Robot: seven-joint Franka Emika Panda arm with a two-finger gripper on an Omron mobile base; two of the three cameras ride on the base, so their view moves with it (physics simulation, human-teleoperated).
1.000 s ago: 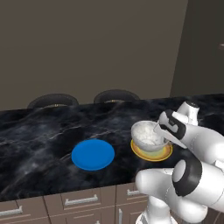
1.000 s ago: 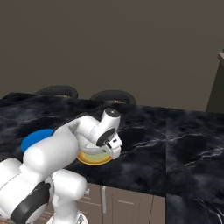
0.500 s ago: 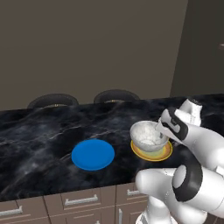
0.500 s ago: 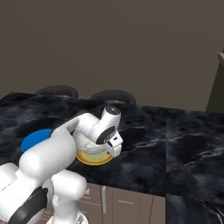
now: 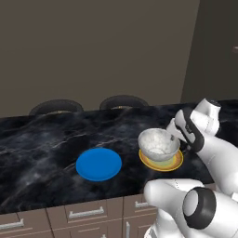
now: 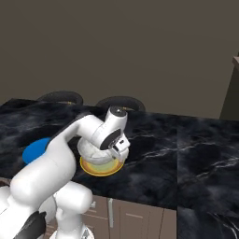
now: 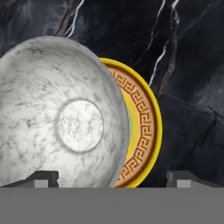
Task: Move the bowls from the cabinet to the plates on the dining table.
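Marbled bowl [image 5: 159, 144] seated on yellow-rimmed plate [image 5: 175, 162], on dining table [image 5: 42, 144]. Gripper [image 7: 112, 178] spread wide, nothing held; fingertips [image 7: 43, 178] straddling bowl's near rim. Step judged as retreat: hand best lifted straight up so rim is not clipped. Bowl upright, mouth up; round, no long axis. Blue plate [image 5: 98, 164] bare, just beside.

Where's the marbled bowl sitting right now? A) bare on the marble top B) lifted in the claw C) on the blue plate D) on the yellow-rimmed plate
D: the marbled bowl rests on the yellow-rimmed plate, while the blue plate beside it has nothing on it, and the claw stands open around the bowl's edge.
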